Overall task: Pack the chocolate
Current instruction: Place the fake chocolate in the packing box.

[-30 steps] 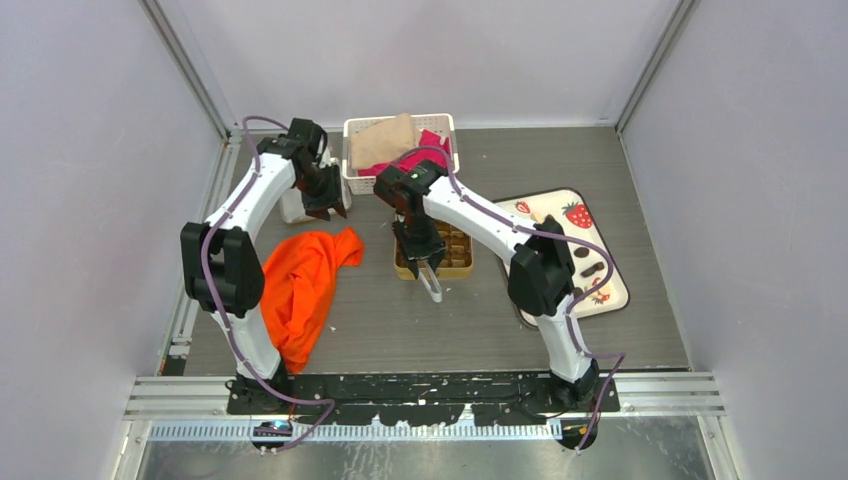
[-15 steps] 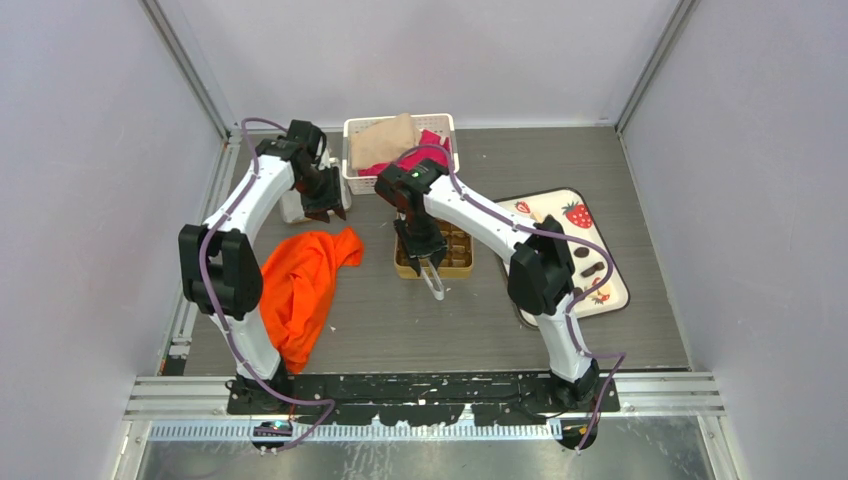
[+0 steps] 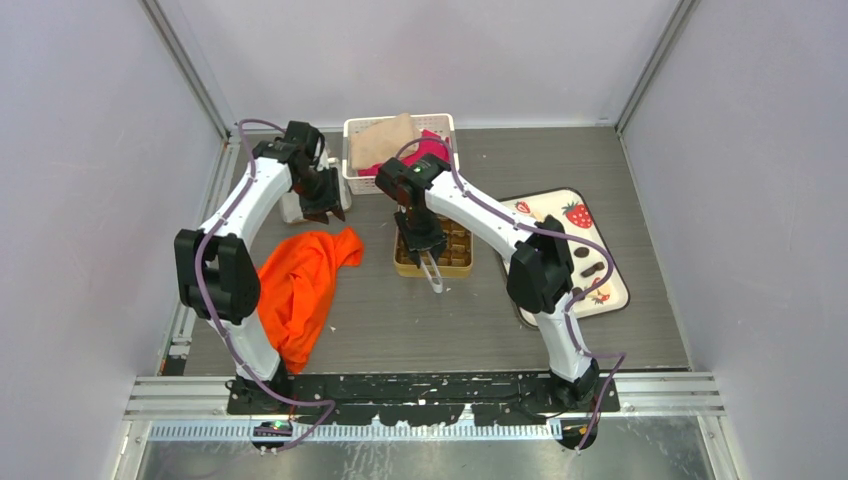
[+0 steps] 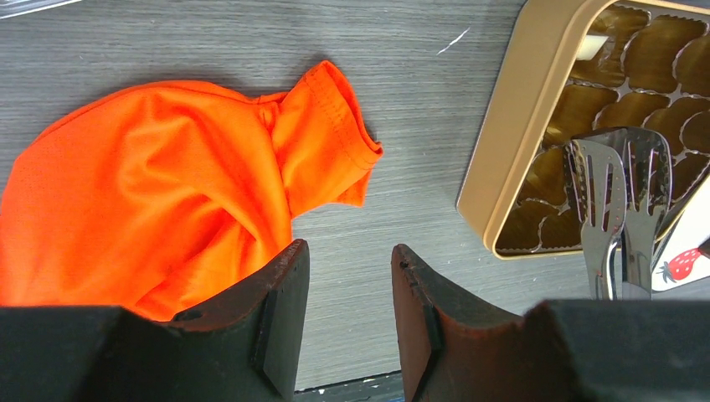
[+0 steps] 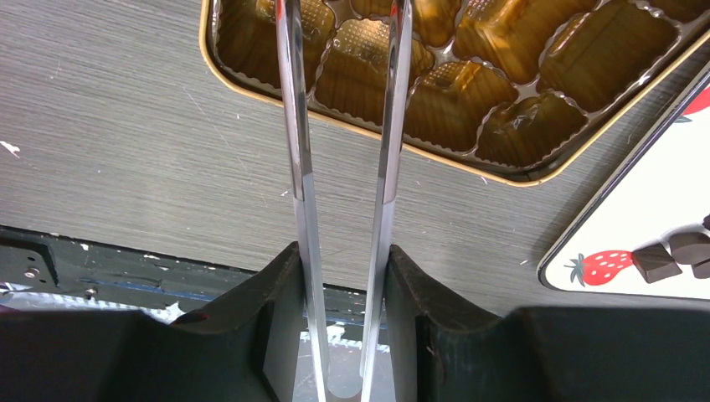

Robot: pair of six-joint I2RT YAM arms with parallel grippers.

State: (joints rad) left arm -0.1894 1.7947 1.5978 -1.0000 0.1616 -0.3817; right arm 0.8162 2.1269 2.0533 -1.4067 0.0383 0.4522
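My right gripper [image 3: 430, 262] [image 5: 342, 251] is shut on metal tongs [image 5: 297, 126], gripping both arms near their bend. The tongs' forked tips [image 4: 596, 193] hover over the near-left part of the gold tin [image 3: 458, 268] [image 5: 251, 79]. The tin's brown compartments look empty where I can see them, except for a pale piece in one at the far left. Dark chocolate pieces [image 3: 590, 270] [image 5: 670, 251] lie on the white strawberry tray [image 3: 555, 205] to the right of the tin. My left gripper [image 3: 322, 205] [image 4: 350, 247] is open and empty, held above the table left of the tin.
An orange cloth [image 3: 300, 280] [image 4: 151, 193] is bunched on the table to the left. A white basket [image 3: 400, 145] with beige and pink cloths stands at the back, just behind the tin. A small white object [image 3: 293, 208] sits beside the left gripper.
The right gripper and its tongs have drifted slightly toward the back, further over the tin. The left arm has barely shifted.
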